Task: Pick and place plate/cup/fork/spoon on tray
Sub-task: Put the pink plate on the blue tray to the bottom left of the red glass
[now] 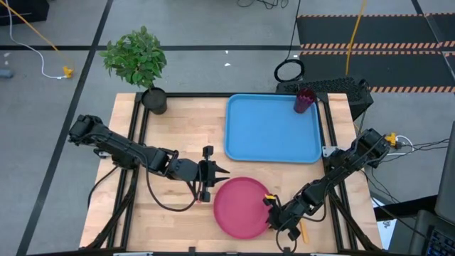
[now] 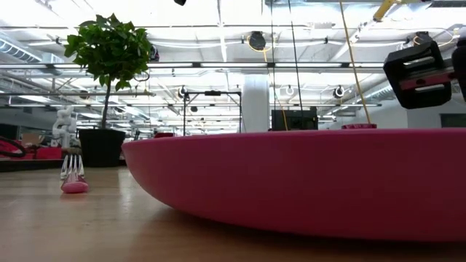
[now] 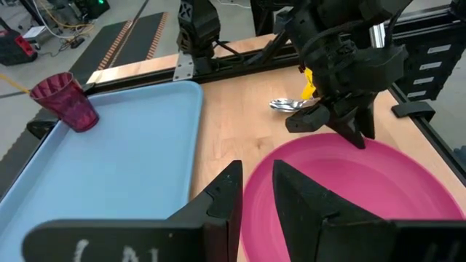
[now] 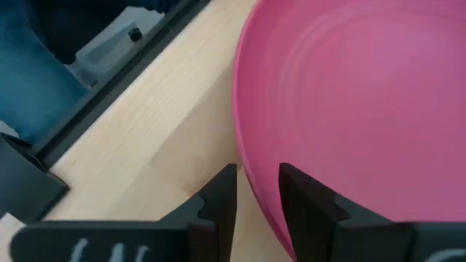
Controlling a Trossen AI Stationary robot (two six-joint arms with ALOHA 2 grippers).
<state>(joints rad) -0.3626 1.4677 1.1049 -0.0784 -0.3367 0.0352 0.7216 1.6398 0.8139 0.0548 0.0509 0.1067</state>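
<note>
The pink-red plate (image 1: 242,208) lies at the table's near edge, in front of the light-blue tray (image 1: 274,129). The maroon cup (image 1: 304,99) stands upright in the tray's far right corner. My right gripper (image 1: 271,206) is part open around the plate's right rim. My left gripper (image 1: 222,171) is part open, just off the plate's far-left edge, and touches nothing. The fork (image 1: 198,200) lies on the table left of the plate. The orange-handled spoon (image 1: 304,229) lies right of it, beside my right gripper. My right gripper has the plate's right rim (image 4: 251,164) between its fingers, not yet pinched, with one finger over the plate's inside and one outside the rim. The fingers (image 3: 357,131) slant down from the table's right side. I cannot tell whether that side is raised.
A potted plant (image 1: 153,98) stands at the table's far left corner. Bare wood lies between the plate and the tray and along the left half of the table. The tray's floor is bare apart from the cup.
</note>
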